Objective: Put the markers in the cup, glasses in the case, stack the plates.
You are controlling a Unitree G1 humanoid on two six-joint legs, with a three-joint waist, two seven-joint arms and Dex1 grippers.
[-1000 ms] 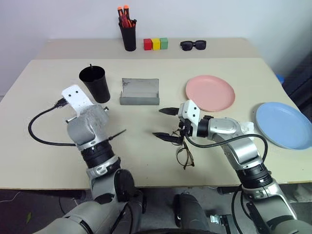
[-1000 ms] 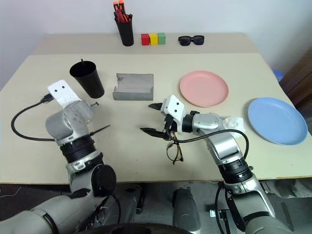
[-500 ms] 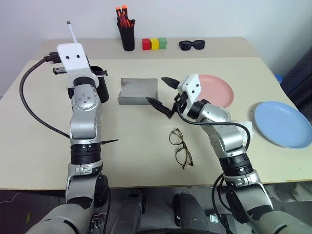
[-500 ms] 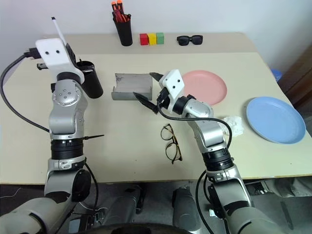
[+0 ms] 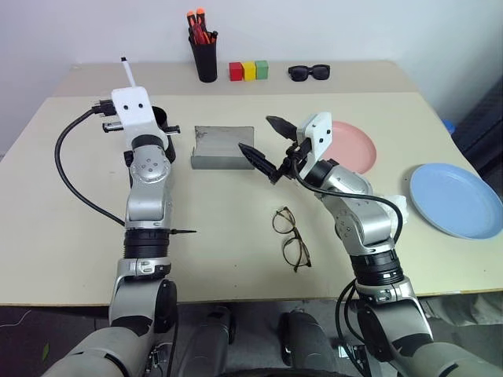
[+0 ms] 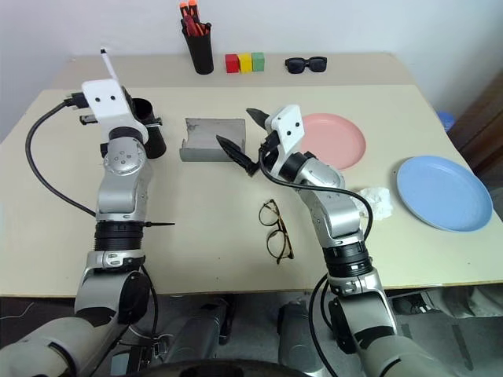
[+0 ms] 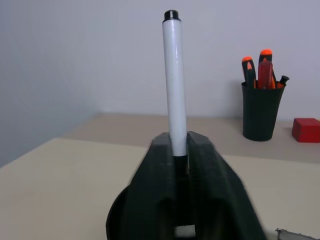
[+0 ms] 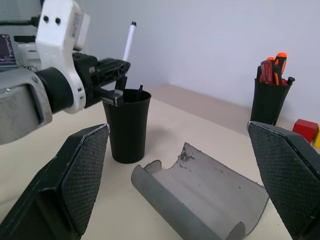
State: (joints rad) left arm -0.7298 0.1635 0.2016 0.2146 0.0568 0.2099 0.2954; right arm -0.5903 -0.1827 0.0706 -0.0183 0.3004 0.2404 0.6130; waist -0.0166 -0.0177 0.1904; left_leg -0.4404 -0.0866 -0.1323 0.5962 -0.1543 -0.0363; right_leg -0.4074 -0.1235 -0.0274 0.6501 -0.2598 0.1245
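Table: a wide beige matte tabletop (image 5: 236,236) against a plain pale wall, with a second beige strip along the far edge.
Plates: the round pink plate (image 5: 352,145) lies right of centre; the round light-blue plate (image 5: 457,200) lies well apart at the right edge, not stacked.
Right gripper (image 5: 266,145): it has risen from near the table and now hangs wide and empty, near the case.
Left gripper (image 7: 176,150): a second ago low over the near left, it has lifted to the cup's rim, fingers narrowly pinching the slim white-bodied marker (image 7: 173,80) upright. Judged: the drop is imminent.
Cup: the matte black tapered tumbler (image 8: 127,124) stands far left, a thin dark tip showing above its rim.
Case: the grey hard-shell hinged box (image 5: 225,146) lies open at centre, empty.
Glasses: the thin dark wire-framed round-lensed eyeglasses (image 5: 289,238) lie at near centre, untouched.
Far edge: a narrow black pen holder (image 5: 206,55) and chunky black sunglasses (image 5: 308,72).
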